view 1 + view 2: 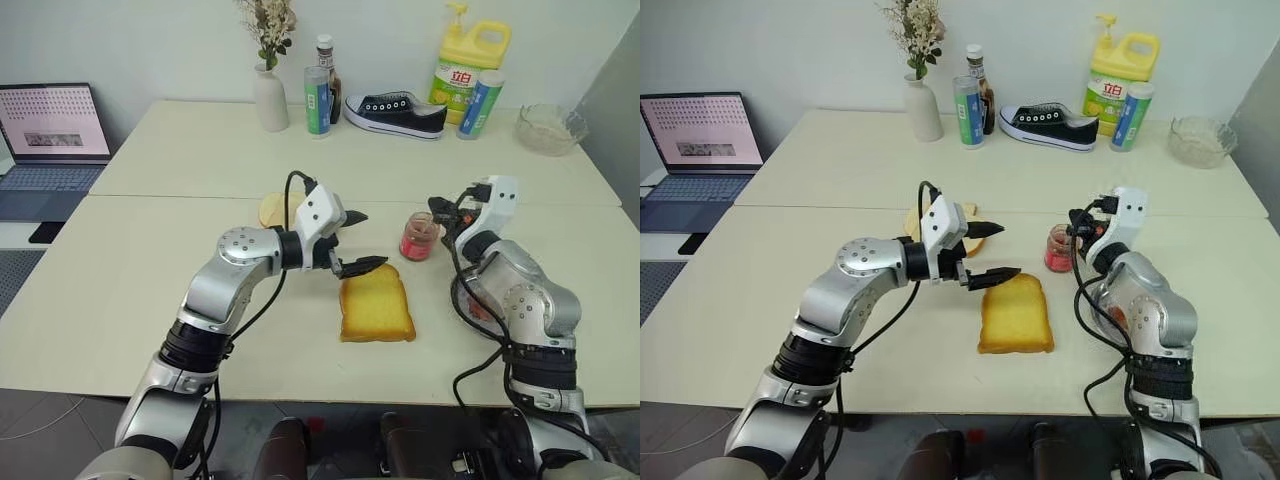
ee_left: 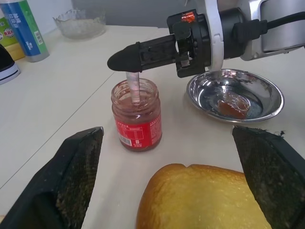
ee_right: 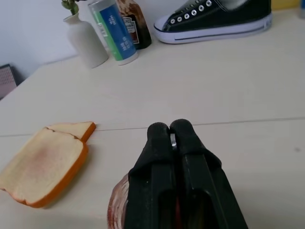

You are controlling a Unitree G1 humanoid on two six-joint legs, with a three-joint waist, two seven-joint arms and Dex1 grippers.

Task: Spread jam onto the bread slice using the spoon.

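Observation:
The golden bread slice lies flat on the table in front of me. My left gripper hovers open over its far left corner, nothing between its fingers. Just to the right of the bread stands the small glass jar of red jam. My right gripper is above the jar, shut on the thin silvery handle of the spoon. The handle drops straight into the jar and the spoon's bowl is hidden in the jam. From the right wrist, the shut fingers cover most of the jar.
A round steel dish holding a red blob sits right of the jar, under my right arm. Paler bread slices lie behind my left gripper. A vase, bottles, shoe, detergent jug and glass bowl line the far side; a laptop stands left.

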